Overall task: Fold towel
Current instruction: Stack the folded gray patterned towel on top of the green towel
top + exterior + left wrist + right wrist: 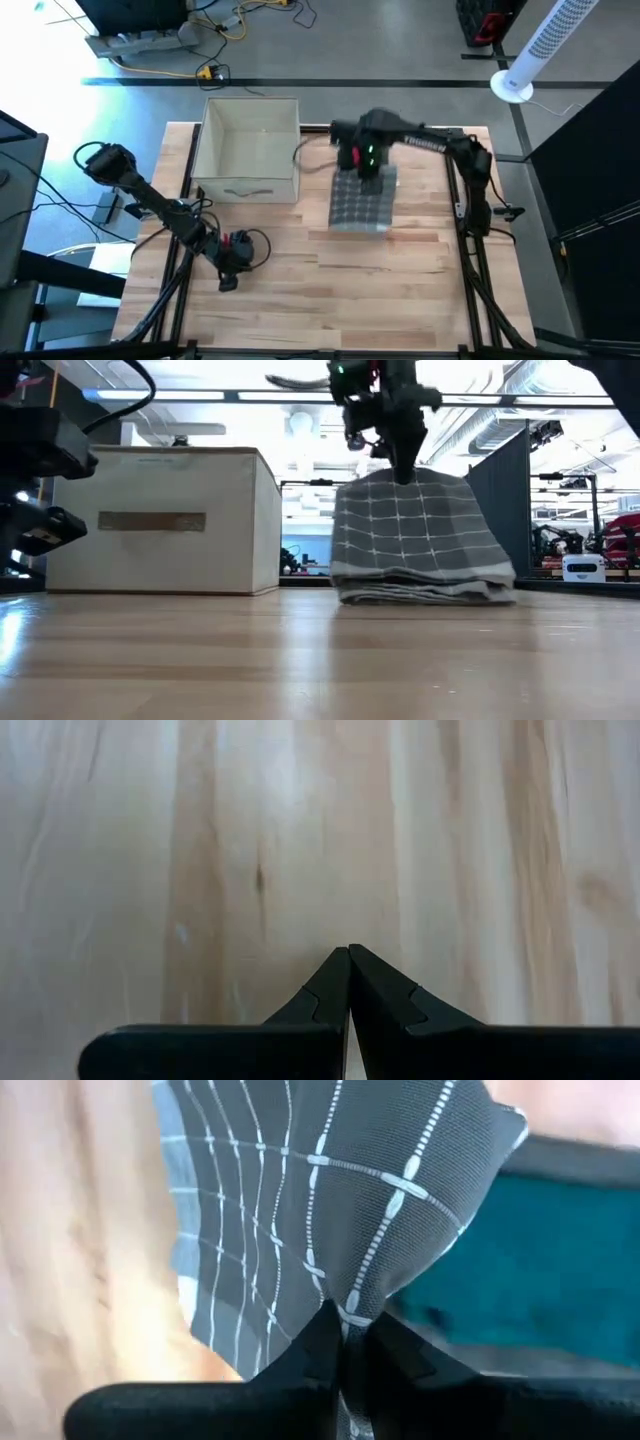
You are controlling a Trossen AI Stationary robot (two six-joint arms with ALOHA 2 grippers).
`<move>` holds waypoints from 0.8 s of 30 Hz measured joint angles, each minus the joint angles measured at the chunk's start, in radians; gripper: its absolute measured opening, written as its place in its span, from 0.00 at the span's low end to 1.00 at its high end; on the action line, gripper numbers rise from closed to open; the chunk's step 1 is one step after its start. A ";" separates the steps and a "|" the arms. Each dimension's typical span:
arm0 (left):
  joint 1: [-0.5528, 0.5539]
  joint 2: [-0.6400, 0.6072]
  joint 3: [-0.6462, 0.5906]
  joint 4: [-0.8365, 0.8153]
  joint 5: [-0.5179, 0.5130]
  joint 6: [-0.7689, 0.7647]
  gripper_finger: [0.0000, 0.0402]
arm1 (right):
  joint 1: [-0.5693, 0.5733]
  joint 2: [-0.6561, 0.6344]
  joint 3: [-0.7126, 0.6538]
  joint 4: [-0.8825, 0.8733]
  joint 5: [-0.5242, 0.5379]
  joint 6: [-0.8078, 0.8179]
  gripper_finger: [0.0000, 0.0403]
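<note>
Below the right gripper (405,472), the pinched towel (420,535) hangs.

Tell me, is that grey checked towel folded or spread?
Partly folded: grey checked towel has layers stacked on the table, top pinched up by right gripper.

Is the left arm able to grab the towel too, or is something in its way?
Probably yes. The left gripper sits shut over bare table, and only open wood shows between it and the towel. The box stands off that path. The right gripper already pinches the towel's top.
</note>
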 joint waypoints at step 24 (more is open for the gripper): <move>0.100 -0.005 0.000 0.008 0.090 -0.113 0.00 | -0.366 0.152 0.029 0.246 0.112 -0.378 0.04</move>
